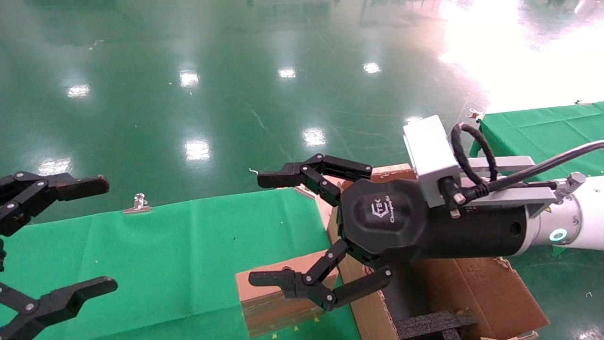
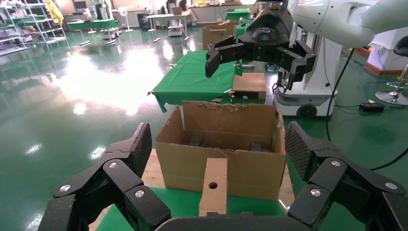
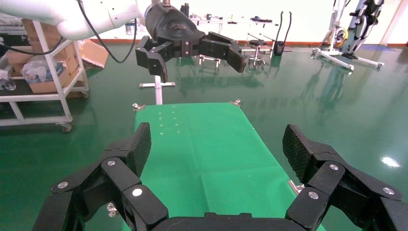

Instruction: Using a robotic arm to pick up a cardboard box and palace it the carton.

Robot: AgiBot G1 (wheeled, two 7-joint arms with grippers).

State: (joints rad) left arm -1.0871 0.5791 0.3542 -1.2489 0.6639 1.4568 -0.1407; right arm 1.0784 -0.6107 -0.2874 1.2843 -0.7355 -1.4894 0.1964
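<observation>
Green-clothed table (image 1: 188, 245) on glossy green floor: we list one cardboard box (image 1: 278, 297), lower centre of head view, touching the carton (image 1: 472, 293) at lower right. Right gripper (image 1: 295, 231) hovers above it, spread wide; left gripper (image 1: 71, 236), far left, wide and empty. We judge the box light, stiff, crushable; take it across its narrow sides.

Right tool (image 1: 264, 231): black fingers and black palm shell with pale logo, behind it a grey camera block (image 1: 430, 156), black cable and white arm with a cyan ring light. Left tool (image 1: 101, 233): black fingers with silver rivets. Cardboard box (image 1: 278, 302) beneath the right tool's fingers: plain brown. Carton (image 1: 476, 293) under the right tool's wrist: brown corrugated, black foam inside. Desk (image 1: 179, 255): bright green cloth. Floor (image 1: 236, 85) beyond both tools: glossy dark green with white light reflections.
</observation>
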